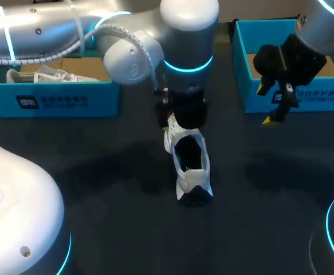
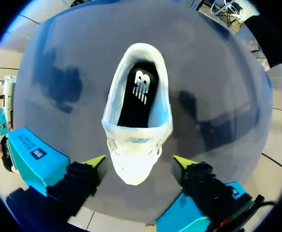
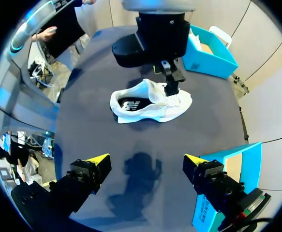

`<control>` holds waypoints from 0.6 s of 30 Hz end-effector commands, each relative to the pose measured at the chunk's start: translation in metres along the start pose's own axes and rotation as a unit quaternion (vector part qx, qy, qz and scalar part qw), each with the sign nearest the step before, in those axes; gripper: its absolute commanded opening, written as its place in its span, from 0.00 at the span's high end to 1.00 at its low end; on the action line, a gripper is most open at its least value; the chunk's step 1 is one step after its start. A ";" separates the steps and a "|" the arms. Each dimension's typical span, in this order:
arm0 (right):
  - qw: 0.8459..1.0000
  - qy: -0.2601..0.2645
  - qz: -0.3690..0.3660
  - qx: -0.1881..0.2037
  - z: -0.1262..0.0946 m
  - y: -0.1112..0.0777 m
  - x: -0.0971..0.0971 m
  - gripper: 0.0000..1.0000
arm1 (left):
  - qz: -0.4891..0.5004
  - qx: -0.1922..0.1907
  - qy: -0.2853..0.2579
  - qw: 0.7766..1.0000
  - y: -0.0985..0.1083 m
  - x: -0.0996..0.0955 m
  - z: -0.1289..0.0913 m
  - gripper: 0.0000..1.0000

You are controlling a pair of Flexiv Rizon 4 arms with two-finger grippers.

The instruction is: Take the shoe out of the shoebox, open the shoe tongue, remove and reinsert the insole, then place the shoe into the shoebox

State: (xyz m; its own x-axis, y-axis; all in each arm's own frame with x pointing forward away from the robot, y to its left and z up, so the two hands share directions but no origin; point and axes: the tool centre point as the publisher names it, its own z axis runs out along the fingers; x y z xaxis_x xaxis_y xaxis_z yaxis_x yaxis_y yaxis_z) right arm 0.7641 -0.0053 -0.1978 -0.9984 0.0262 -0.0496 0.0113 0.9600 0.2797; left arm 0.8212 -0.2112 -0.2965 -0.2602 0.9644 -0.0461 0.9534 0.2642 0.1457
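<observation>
1. Shoe (image 1: 189, 166) is already out, sitting on the dark table (image 1: 98, 189) right in the middle of the head view, so you're past the unboxing part, I'd say.
2. There are two teal boxes at the back. The left shoebox (image 1: 52, 100), upper left, has another white shoe (image 1: 40, 74) lying in it. The right shoebox (image 1: 304, 97), upper right, shows only brown floor where you can see in, and the arm hides the rest.
3. Here's the relation that matters. The shoe's long axis runs up and down the head view, with the heel toward the bottom of the frame and the toe tucked under your left wrist. The opening faces up.
4. Your left gripper (image 2: 140, 162) is directly over the toe end. Its yellow tips are spread wide with the forefoot sitting between them, and it has hold of nothing. I can't tell whether either tip actually touches the upper.
5. Your right gripper (image 3: 146, 158) hangs over the front wall of the right shoebox, well apart from the shoe. Its fingers are spread too, and nothing is in them. From there the shoe lies side-on ahead of it.
6. The black insole (image 2: 138, 96) is seated flat inside and plainly visible through the opening.
7. My read is that the left arm is the nearer one by far, so the tongue pull is its job, working along that axis from toe toward heel.
</observation>
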 end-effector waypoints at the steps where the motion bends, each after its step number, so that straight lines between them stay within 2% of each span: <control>1: 1.000 0.001 0.000 0.001 0.001 0.000 -0.001 0.00 | 0.003 0.004 0.002 1.000 0.005 -0.002 -0.001 0.57; 4: 1.000 0.001 0.000 0.001 0.001 0.000 -0.001 0.00 | 0.010 0.003 0.003 1.000 0.001 -0.002 -0.001 0.62; 7: 1.000 0.001 0.000 0.001 0.001 0.000 -0.001 0.00 | 0.015 0.005 0.006 1.000 -0.002 0.000 0.002 0.61; 9: 1.000 0.001 0.000 0.001 0.001 0.000 -0.001 0.00 | 0.019 0.006 0.010 1.000 -0.005 0.001 0.005 0.73; 11: 1.000 0.001 0.000 0.001 0.001 0.000 -0.001 0.00 | 0.023 0.008 0.013 1.000 -0.009 0.003 0.008 0.77; 18: 1.000 0.001 0.000 0.001 0.001 0.000 -0.001 0.00 | 0.030 0.016 0.017 0.999 -0.017 0.005 0.016 0.76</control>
State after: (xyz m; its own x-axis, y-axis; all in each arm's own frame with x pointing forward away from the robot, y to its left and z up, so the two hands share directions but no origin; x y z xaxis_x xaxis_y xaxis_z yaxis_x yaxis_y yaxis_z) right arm 0.7641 -0.0053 -0.1978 -0.9984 0.0264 -0.0495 0.0115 0.9600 0.2797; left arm 0.8068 -0.2112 -0.3108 -0.2093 0.9778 -0.0016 0.9712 0.2081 0.1159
